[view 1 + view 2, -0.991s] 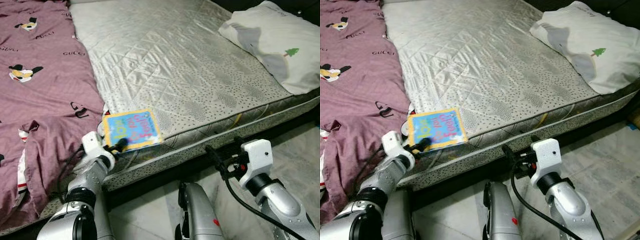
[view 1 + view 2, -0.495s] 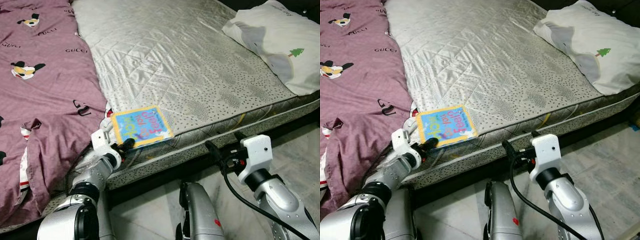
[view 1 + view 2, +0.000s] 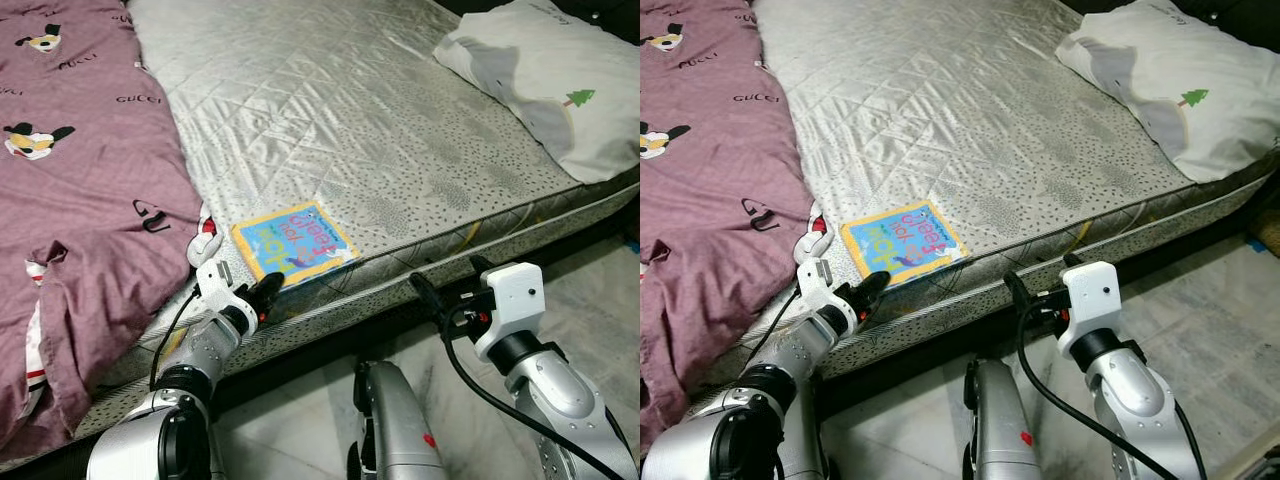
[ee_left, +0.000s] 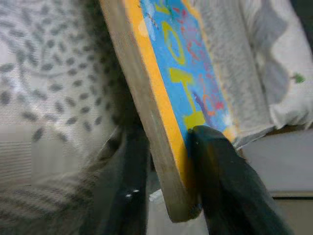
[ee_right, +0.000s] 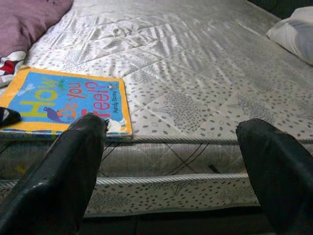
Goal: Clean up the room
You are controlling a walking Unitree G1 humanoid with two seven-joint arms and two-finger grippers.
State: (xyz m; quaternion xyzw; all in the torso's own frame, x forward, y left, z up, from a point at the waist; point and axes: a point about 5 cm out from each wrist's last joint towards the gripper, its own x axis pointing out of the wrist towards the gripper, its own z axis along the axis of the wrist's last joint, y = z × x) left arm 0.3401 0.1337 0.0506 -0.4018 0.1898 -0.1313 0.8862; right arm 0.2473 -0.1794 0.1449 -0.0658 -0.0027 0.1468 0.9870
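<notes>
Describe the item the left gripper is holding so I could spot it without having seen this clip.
Start at the bare silver quilted mattress and follow its near edge toward the purple blanket. There lies a flat square book, its corner pinched by the left gripper. Its bright blue cover with a yellow border and colourful lettering sets it apart.

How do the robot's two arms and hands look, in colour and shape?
Both arms are silver metal tubes with black joints. Each wrist carries a white block, with a black cable along it. The left hand and right hand each have two long black fingers.
</notes>
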